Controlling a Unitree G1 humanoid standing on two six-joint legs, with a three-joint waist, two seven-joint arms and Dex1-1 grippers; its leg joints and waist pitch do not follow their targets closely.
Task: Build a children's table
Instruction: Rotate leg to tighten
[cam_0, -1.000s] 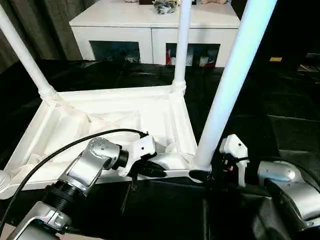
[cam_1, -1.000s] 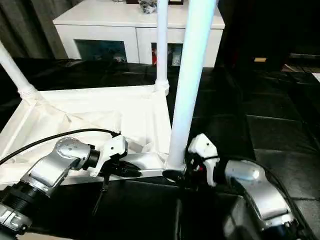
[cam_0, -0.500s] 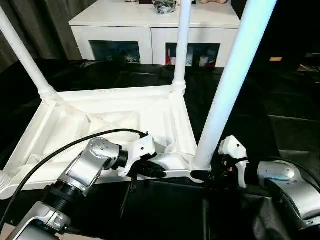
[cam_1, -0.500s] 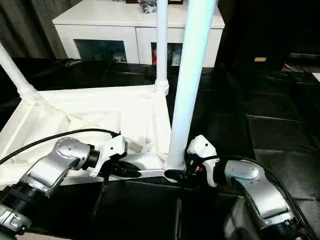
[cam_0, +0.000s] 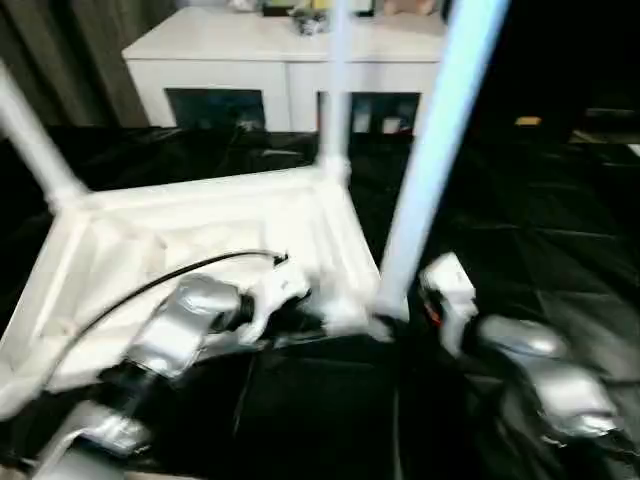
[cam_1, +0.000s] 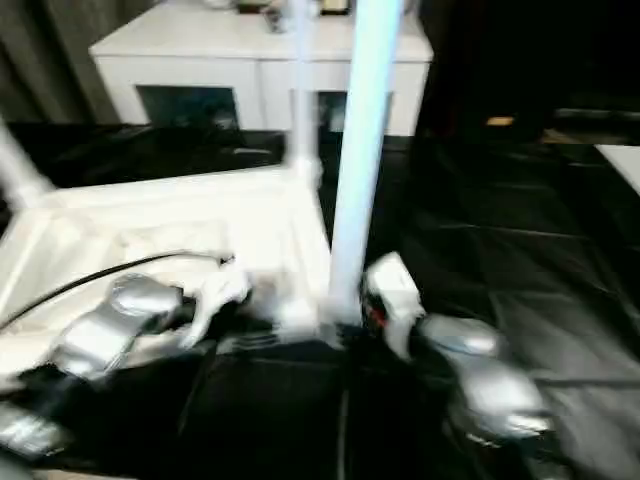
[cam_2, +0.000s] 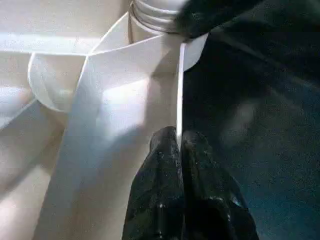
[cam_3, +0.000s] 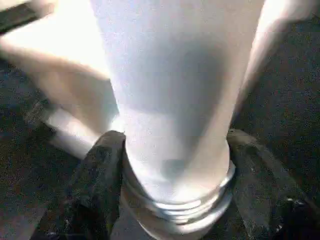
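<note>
Black padded matting covers the floor, and behind it a white cabinet (cam_0: 290, 60) with glass-fronted shelves stands against a dark curtain. On the matting the white tabletop (cam_0: 200, 240) lies upside down, ribbed underside up, with legs rising from its corner sockets — 3 can be counted: 1 at the far left (cam_0: 30, 140), 1 at the far corner (cam_0: 335, 90), and the near leg (cam_0: 435, 150) at the corner closest to the robot.

Compared with a second ago, the right gripper (cam_3: 170, 170) has narrowed from a wider spread, and its 2 black fingers (cam_3: 95, 175) now sit either side of the near leg's base, just above the ribbed collar, closed against it. The tabletop also lies turned a little from where it was, though the head camera has swung too, so part of that is only the view. The left gripper (cam_2: 179, 145) keeps its fingers pinched tight on the thin rim of the tabletop beside that same corner socket, steadying it.

My guess — the robot is seating or twisting this leg home, so the build looks close to done.

No brand, label or readable writing can be made out anywhere.
</note>
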